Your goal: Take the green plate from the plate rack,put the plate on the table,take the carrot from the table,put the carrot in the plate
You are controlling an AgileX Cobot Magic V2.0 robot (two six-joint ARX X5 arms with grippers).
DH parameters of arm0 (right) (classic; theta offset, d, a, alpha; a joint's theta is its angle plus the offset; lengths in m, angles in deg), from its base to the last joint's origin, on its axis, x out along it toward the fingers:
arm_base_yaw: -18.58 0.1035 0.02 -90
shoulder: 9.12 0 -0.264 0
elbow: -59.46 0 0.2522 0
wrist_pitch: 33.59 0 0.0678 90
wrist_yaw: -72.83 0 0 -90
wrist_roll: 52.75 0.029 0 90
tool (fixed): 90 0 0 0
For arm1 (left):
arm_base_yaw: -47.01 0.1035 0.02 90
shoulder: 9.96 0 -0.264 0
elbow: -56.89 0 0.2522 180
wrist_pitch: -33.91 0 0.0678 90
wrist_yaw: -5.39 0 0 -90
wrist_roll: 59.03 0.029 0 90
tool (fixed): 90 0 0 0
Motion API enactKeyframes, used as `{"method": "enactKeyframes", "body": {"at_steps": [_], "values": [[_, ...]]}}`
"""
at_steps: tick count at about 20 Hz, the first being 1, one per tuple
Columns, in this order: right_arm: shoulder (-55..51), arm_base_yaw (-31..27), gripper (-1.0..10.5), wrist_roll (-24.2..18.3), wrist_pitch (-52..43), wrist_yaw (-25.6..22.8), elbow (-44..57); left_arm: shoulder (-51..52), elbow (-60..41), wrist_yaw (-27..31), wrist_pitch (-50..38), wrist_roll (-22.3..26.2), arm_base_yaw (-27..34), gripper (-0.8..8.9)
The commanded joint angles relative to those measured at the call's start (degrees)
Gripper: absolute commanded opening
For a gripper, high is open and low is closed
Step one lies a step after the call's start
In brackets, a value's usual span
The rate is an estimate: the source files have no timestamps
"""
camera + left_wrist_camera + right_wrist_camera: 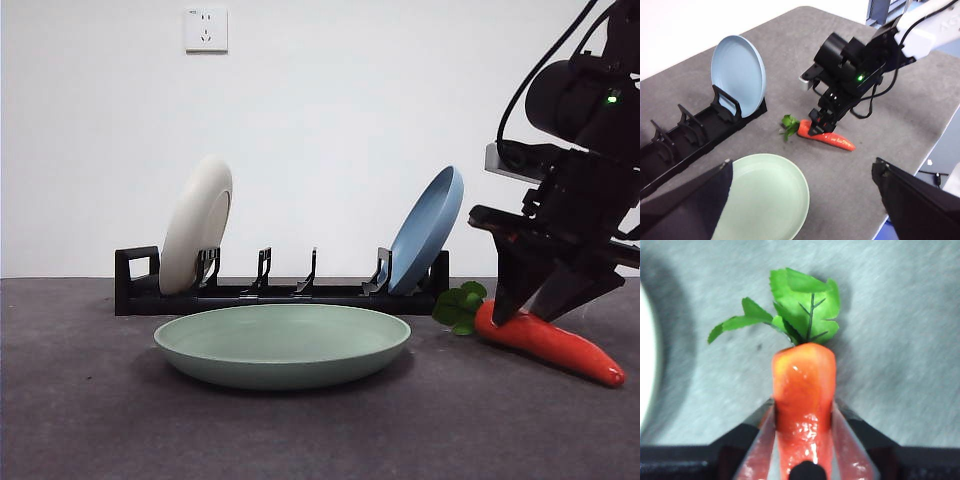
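Front view: the green plate (pixel 282 345), a shallow matte sage disc with a raised rim, lies flat on the dark grey, faintly mottled table (pixel 90 420), just in front of the plate rack (pixel 270 290). The rack is long, low and black, with upright slotted dividers and a square loop at 1 end; a cream-white plate (pixel 196 224) leans in it near that loop and a light blue plate (pixel 427 230) leans at the other end. The carrot (pixel 548 344), glossy orange-red and tapered, lies on the table beside the green plate, its crinkled green leaves (pixel 460 304) towards the rack. The right gripper (pixel 532 312) is down over its thick end, and the right wrist view shows the 2 black jaws pressed against the carrot's sides. The left gripper (pixel 802 200) hangs above the green plate with jaws spread wide, holding nothing. A white wall socket (pixel 205 29) bears small print too fine to read
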Motion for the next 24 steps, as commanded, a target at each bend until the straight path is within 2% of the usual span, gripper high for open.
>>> {"method": "enactKeyframes", "body": {"at_steps": [1, 4, 6, 9, 11, 14, 19, 21, 24], "values": [[-5.3, 2.3, -0.1, 2.0, -0.8, 0.4, -0.1, 0.0, -0.2, 0.8, 1.0, -0.3, 0.0, 4.71], [-11.0, 8.1, -0.1, 4.9, -4.5, 0.4, -0.1, 0.0, -0.2, 4.8, 2.3, -0.3, 0.0, 4.71], [-11.3, 12.9, -0.1, 7.9, -9.4, 0.2, -0.1, 0.0, -0.2, 5.0, 3.2, -0.3, 0.0, 4.71], [-7.4, 19.6, -0.1, 10.5, -17.3, -0.3, -0.1, 0.0, -0.2, 4.9, 4.7, -0.2, 0.0, 4.71], [-3.4, 22.9, -0.1, 11.4, -21.5, -2.7, -0.1, 0.0, -0.2, 4.8, 5.6, -0.2, 0.0, 4.71], [2.6, 25.1, -0.1, 11.4, -25.4, -3.1, -0.1, 0.0, -0.2, 4.8, 6.9, -0.2, 0.0, 4.71], [8.8, 25.2, -0.1, 11.3, -26.9, -3.0, -0.1, 0.0, -0.2, 4.7, 7.0, -0.2, -0.1, 4.71], [8.9, 25.3, 0.8, 11.3, -27.5, -2.9, -0.1, 0.0, -0.2, 4.7, 7.0, -0.3, 0.0, 4.71], [8.9, 25.4, 4.7, 11.3, -27.8, -2.8, -0.1, 0.0, -0.2, 4.7, 7.0, -0.4, 0.0, 4.71]]}}
